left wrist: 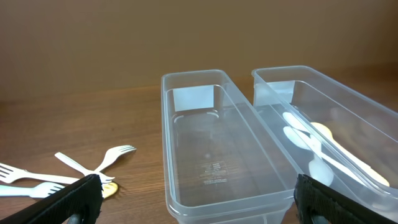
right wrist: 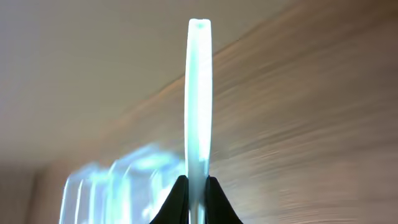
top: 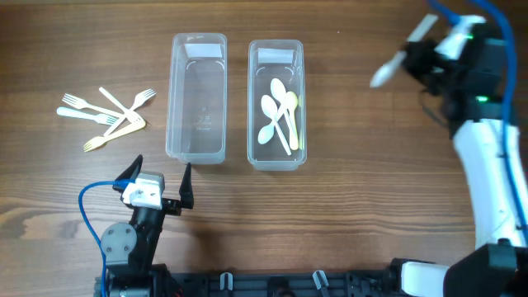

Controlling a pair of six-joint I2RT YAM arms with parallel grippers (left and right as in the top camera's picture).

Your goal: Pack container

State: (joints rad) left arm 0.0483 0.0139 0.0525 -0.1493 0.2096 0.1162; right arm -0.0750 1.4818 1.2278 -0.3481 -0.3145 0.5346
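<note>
Two clear plastic containers stand side by side. The left container [top: 197,97] [left wrist: 217,155] is empty. The right container [top: 275,104] [left wrist: 323,118] holds several white and cream spoons [top: 279,115]. My right gripper [top: 421,51] [right wrist: 198,202] is shut on a white utensil [top: 386,70] [right wrist: 199,93], held in the air right of the containers; the view is blurred. My left gripper [top: 161,183] [left wrist: 199,205] is open and empty, just in front of the left container's near end.
Several white and cream forks [top: 106,115] [left wrist: 68,174] lie in a loose pile on the wooden table [top: 363,206], left of the containers.
</note>
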